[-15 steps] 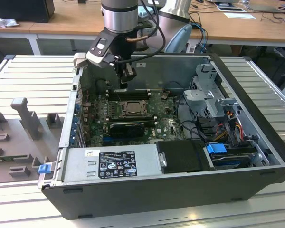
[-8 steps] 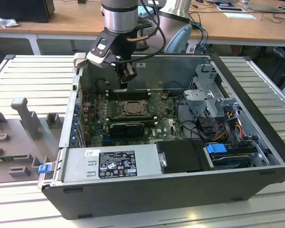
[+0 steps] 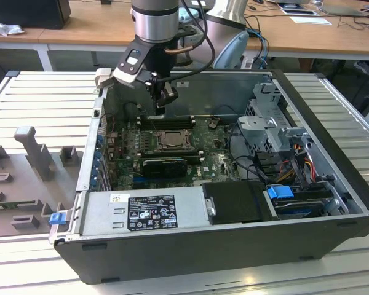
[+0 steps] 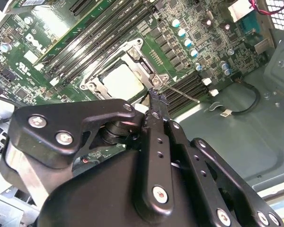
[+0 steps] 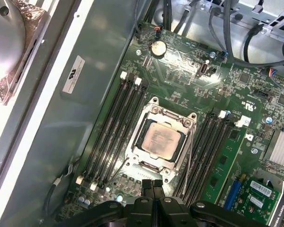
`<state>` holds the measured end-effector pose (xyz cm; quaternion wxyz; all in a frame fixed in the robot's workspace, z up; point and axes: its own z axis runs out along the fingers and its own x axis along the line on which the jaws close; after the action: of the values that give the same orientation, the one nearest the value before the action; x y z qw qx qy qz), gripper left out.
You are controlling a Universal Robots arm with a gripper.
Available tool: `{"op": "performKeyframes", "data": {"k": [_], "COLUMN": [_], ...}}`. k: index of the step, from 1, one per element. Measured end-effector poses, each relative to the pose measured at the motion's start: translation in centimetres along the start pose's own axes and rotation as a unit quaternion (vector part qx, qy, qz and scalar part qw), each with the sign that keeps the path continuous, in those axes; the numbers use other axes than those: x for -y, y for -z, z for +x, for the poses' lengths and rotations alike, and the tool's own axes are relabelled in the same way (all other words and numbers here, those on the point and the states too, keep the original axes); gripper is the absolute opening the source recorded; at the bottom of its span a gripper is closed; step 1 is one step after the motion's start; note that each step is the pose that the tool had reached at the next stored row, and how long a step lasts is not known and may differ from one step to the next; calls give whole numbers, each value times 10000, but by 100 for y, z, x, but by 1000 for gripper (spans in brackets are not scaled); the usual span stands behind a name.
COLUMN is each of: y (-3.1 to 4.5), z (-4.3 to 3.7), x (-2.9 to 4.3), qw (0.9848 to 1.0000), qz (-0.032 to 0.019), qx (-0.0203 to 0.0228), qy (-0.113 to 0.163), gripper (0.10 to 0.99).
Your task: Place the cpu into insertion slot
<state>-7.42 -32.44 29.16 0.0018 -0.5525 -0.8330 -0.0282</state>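
The cpu [image 5: 160, 139], a pale silver square chip, lies flat inside the insertion slot [image 5: 154, 105], whose shiny metal frame surrounds it on the green motherboard. In the second wrist view the cpu [image 4: 119, 80] shows pale within the slot frame [image 4: 132, 56], just beyond the fingertips. My gripper [image 3: 162, 109] hangs above the slot [image 3: 170, 140] toward the case's back wall. Its black fingers are pressed together, shut on nothing, as both wrist views show [image 5: 154, 182] [image 4: 155, 97]. The gripper is apart from the chip.
Long black memory slots [image 5: 114, 127] flank the socket on both sides. The open case holds a power-supply box [image 3: 144, 211] in front, a drive cage [image 3: 267, 120] and cables [image 3: 295, 157] at the exterior view's right. A grey fixture [image 3: 31, 147] stands on the slatted table.
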Motion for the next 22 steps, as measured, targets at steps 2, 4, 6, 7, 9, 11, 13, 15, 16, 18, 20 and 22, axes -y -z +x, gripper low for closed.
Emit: {"op": "performKeyframes", "data": {"k": [2, 4, 6, 7, 9, 11, 13, 15, 16, 18, 20, 22], "y": [0, 0, 0, 0, 0, 0, 0, 0, 0, 0, 0, 0], "z": [0, 0, 0, 0, 0, 0, 0, 0, 0, 0, 0, 0], "x": [0, 0, 0, 0, 0, 0, 0, 0, 0, 0, 0, 0], "qw": [10000, 10000, 9999, 9999, 9996, 9994, 9991, 9987, 9984, 9981, 9978, 9974], "qz": [1, 2, 4, 6, 9, 12, 14, 16, 17, 19, 22, 23], "qx": [-2, -4, -6, -8, -12, -16, -20, -25, -28, -30, -33, -36], "qy": [33, 82, 126, 167, 266, 344, 429, 510, 560, 611, 664, 723], "gripper": [106, 106, 106, 106, 106, 106, 106, 106, 106, 106, 106, 106]}}
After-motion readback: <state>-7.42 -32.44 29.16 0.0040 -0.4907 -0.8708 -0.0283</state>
